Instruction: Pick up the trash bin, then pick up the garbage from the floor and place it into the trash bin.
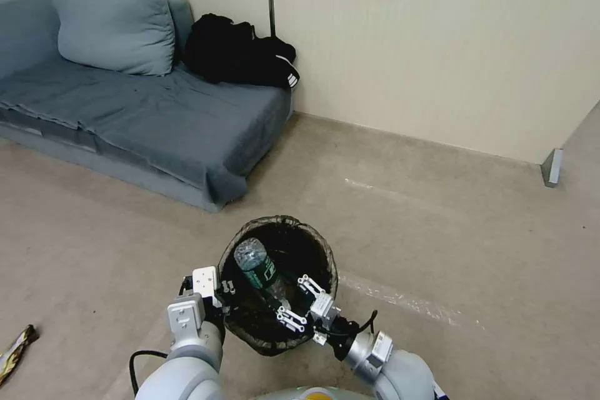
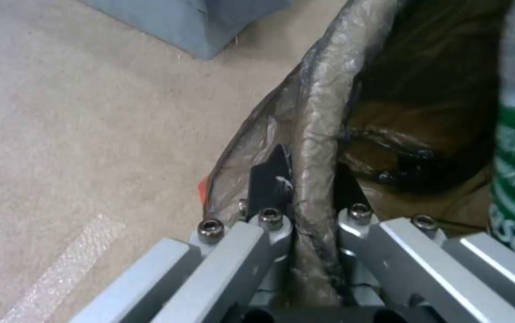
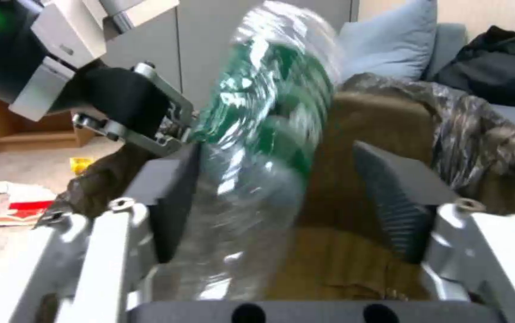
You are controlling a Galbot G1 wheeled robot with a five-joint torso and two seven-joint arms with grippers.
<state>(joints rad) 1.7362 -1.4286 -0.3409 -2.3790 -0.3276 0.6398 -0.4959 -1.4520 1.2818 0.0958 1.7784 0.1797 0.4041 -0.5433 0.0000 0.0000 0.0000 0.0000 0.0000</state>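
- My left tool (image 2: 305, 224) is clamped on the bin (image 1: 278, 281) rim, one finger outside, one inside, with the bag liner (image 2: 320, 112) pinched between. That keeps the bin up off the floor (image 1: 437, 231) and its mouth turned toward my right arm.
- My right tool (image 3: 287, 179) sits at the near rim, over the opening. Its fingers are spread; the bottle (image 1: 257, 265) lies between them, against one pad and clear of the other. I'd call that let go, not gripped.
- The bottle is already partly in the bin, leaning on one pad of my right tool, green label showing. Looks like the drop isn't done yet.
- Room to move: open floor ahead and to the right, sofa (image 1: 156, 119) well off to the left, wall (image 1: 437, 44) beyond the open floor.
- Tightest spot is the rim itself, both tools are close together there, so my right one probably wants to back straight out.
- More litter on the floor: a wrapper (image 1: 15, 350) far left, and a red-and-white scrap off to the left.
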